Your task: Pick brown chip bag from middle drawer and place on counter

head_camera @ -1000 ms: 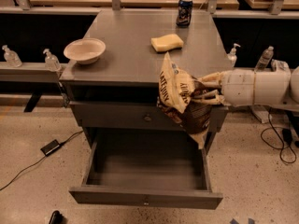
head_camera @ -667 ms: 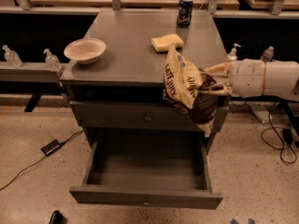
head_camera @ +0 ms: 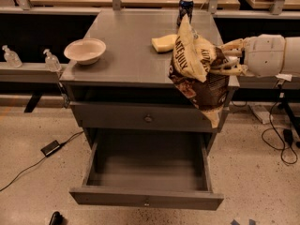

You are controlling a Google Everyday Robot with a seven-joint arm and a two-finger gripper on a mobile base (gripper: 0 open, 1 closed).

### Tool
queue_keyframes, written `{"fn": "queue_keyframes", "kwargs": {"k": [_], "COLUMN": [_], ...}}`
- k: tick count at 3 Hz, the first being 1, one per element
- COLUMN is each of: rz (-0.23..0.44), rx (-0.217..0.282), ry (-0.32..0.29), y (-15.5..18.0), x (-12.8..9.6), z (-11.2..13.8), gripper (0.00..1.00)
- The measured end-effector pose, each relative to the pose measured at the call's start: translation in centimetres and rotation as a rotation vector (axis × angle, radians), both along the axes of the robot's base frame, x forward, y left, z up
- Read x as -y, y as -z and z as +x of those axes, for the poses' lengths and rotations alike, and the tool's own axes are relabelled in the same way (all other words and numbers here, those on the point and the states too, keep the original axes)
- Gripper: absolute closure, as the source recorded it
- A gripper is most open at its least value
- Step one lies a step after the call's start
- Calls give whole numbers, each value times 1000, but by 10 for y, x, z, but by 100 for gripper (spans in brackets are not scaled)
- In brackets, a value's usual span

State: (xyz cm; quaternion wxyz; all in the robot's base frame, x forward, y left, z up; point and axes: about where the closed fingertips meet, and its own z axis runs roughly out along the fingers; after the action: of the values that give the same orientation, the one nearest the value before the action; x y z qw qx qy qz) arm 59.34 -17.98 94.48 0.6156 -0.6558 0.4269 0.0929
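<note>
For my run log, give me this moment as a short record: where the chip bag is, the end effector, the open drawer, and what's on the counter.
bag: brown chip bag, at the front right corner of the counter, lower end hanging below the edge
end effector: end effector reaching in from the right, shut on the bag
middle drawer: middle drawer pulled open, no bag inside
on counter: bowl, yellow sponge, can
placed: not yet released

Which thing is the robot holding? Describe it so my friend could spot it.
Find the grey counter; the gripper reaches in at its right front corner. It is shut on the brown chip bag: crinkly, dark brown with a cream top, far bigger than the yellow sponge nearby.
</note>
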Motion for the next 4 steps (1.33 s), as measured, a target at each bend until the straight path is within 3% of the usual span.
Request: {"fn": "queue_keyframes", "kwargs": {"k": [1,4], "rz": [20,-90], "rx": [16,232], "ry": [2,23], "y": [3,-54], "x": [-4,-22], "z": [9,60], "gripper": [100,100]}}
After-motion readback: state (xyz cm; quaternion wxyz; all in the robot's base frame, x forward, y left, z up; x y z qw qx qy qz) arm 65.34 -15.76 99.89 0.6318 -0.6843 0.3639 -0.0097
